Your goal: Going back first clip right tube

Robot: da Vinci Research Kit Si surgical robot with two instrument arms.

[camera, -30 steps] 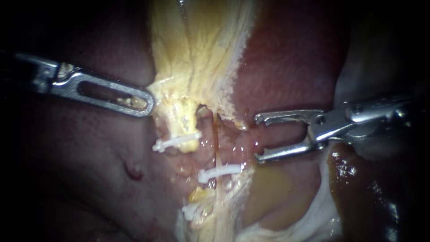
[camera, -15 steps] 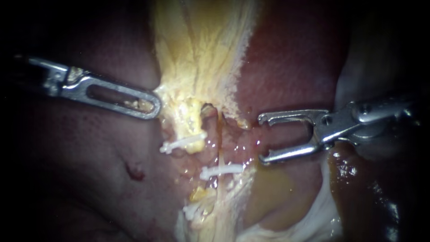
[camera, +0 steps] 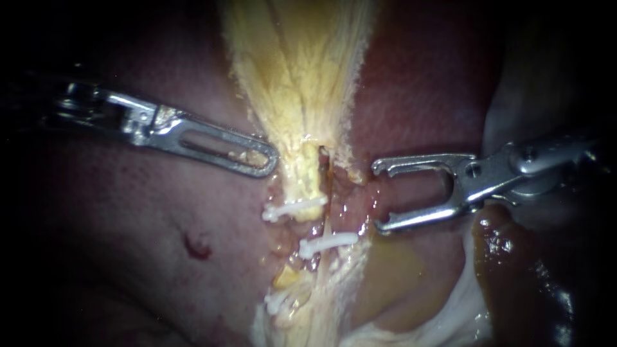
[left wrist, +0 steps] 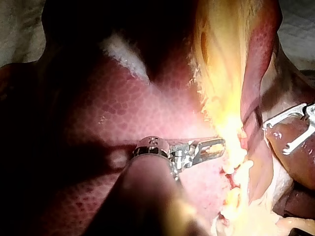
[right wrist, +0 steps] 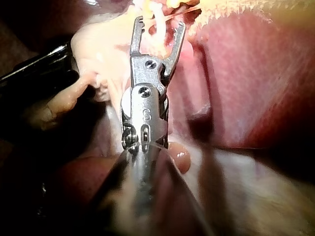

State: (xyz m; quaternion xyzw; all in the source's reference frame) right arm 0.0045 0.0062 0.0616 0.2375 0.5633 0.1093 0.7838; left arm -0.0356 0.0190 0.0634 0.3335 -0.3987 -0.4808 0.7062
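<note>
A yellow, fibrous tissue bundle (camera: 302, 96) runs down the middle of the endoscope view. Three white clips cross the tubes below it: an upper one (camera: 292, 209), a middle one (camera: 328, 243) on the thin right tube (camera: 324, 193), and a lower one (camera: 283, 301). My left instrument (camera: 267, 160) comes in from the left, its slotted jaws shut on the bundle's left edge, as the left wrist view (left wrist: 216, 146) also shows. My right instrument (camera: 378, 196) stands just right of the tubes with its jaws wide open and empty; the right wrist view (right wrist: 157, 27) shows the same.
Red-brown liver (camera: 418, 83) lies on both sides of the bundle, with a small red nick (camera: 193, 247) on the left. Dark glossy tissue (camera: 514, 270) and a pale whitish fold (camera: 463, 302) lie under the right instrument's shaft. My right instrument's open jaws (left wrist: 290, 132) show beyond the left one.
My left instrument has moved to the right, and the yellow bundle's lower end and the upper clips have shifted right with it. The right instrument has stayed almost still, jaws open.
</note>
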